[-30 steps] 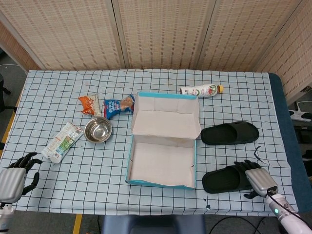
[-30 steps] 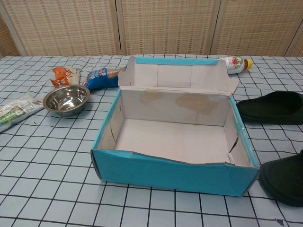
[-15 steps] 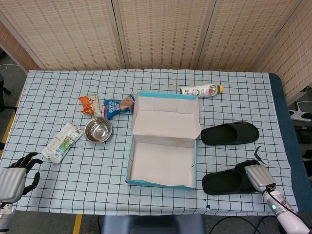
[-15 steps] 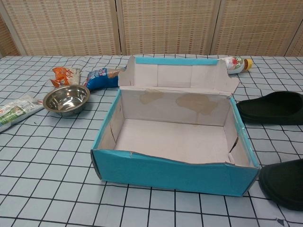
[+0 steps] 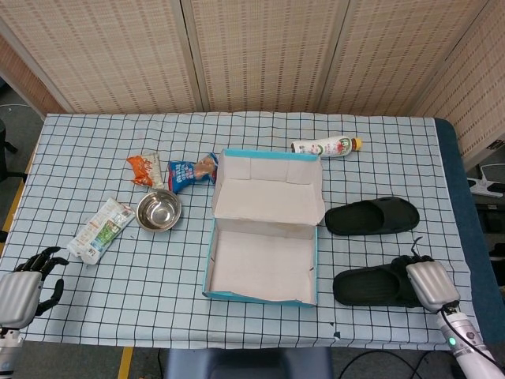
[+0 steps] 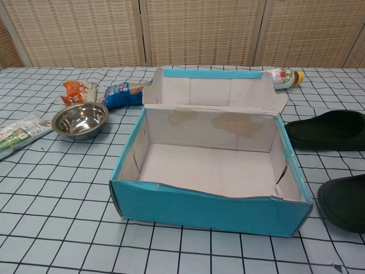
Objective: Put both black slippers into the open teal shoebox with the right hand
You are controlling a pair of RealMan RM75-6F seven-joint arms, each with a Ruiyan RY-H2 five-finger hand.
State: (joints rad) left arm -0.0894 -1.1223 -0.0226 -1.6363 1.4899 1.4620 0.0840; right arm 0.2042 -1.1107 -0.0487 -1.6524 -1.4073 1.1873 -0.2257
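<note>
Head view: our right hand [image 5: 428, 282] grips the near slipper [image 5: 375, 286] at its right end, beside the box [image 5: 263, 297] (still empty); next we lift it leftward over the wall.

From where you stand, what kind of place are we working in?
Likely a staged indoor test setup rather than a real home: a table under a checked cloth, woven folding screens closing off the back, and unrelated props laid out, such as a steel bowl, snack packets and a bottle.
</note>
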